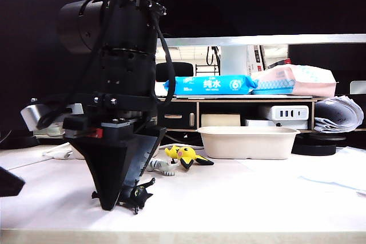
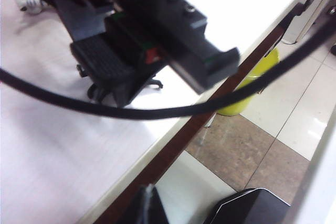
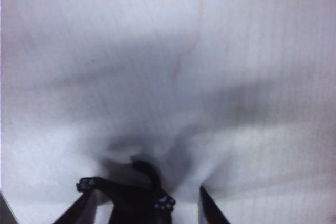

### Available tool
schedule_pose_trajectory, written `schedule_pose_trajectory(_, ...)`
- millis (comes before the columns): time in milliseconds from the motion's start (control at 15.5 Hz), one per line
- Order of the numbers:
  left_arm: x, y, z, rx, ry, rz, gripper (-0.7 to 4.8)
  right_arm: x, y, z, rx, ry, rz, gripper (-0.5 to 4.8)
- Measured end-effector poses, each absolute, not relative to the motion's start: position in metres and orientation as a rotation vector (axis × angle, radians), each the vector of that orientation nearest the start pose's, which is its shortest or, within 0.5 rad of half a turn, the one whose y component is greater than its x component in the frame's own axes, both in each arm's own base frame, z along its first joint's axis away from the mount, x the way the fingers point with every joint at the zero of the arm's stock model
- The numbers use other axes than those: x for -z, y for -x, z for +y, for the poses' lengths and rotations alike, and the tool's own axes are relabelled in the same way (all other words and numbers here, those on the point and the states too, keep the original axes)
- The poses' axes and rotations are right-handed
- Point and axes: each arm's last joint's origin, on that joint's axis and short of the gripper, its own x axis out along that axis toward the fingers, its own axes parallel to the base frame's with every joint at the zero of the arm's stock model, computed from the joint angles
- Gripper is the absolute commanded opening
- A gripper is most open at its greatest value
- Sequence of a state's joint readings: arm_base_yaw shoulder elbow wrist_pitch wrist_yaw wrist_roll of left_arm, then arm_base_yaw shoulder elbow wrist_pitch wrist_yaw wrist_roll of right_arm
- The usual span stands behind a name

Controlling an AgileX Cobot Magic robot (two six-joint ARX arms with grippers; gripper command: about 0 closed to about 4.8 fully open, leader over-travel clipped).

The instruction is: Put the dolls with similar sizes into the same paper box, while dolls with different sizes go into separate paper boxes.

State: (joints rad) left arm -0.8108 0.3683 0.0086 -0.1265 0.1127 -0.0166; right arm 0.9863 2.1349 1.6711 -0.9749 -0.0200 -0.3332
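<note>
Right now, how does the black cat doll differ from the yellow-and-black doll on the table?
The black cat doll lies near the front edge, between the right gripper fingers; the yellow-and-black doll lies farther back, free, before a paper box. The cat is all black; the other is mostly yellow. Both are small and rest on the white table.

The pale, white-topped table (image 1: 246, 198) carries several things directly on its surface — a black cat doll (image 1: 139, 194) near the front edge, a small white-grey striped doll (image 1: 160, 167) lying just beside a yellow-and-black doll (image 1: 187, 156), and farther back a beige paper box (image 1: 247, 142). White paper sheets (image 1: 337, 174) lie flat toward the right side.
</note>
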Motion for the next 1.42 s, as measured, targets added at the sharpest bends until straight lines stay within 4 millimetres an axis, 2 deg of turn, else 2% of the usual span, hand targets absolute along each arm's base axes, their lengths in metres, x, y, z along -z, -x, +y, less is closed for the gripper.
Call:
schedule_pose_trajectory(194,-0.123,-0.073,-0.082,0.901,-0.157,0.481,-0.05,-0.174,-0.233,0.351,-1.052,0.951,1.195,0.97)
schedule_pose_trajectory(645,-0.128,-0.072,-0.081,0.905,-0.140,0.434,-0.05,-0.177,-0.249,0.339,-1.013,0.918,1.205,0.89)
schedule_pose_trajectory(710,-0.131,-0.072,-0.080,0.908,-0.128,0.400,-0.05,-0.181,-0.253,0.334,-0.990,0.915,1.198,0.89)
schedule_pose_trajectory(774,-0.136,-0.070,-0.079,0.911,-0.106,0.342,-0.05,-0.194,-0.257,0.328,-0.972,0.897,1.168,0.89)
schedule_pose_trajectory(839,-0.141,-0.069,-0.077,0.915,-0.086,0.285,-0.05,-0.212,-0.264,0.324,-0.958,0.862,1.119,0.89)
schedule_pose_trajectory(968,-0.146,-0.067,-0.075,0.918,-0.062,0.221,-0.05,-0.228,-0.286,0.313,-0.914,0.804,1.075,0.89)
schedule_pose_trajectory(1032,-0.149,-0.067,-0.074,0.910,-0.050,0.190,-0.05,-0.237,-0.305,0.299,-0.867,0.761,1.060,0.89)
schedule_pose_trajectory(1161,-0.152,-0.069,-0.070,0.869,-0.034,0.156,-0.05,-0.244,-0.327,0.280,-0.806,0.712,1.046,0.89)
schedule_pose_trajectory(1419,-0.154,-0.076,-0.060,0.751,-0.016,0.125,-0.05,-0.254,-0.383,0.224,-0.616,0.597,0.951,0.95)
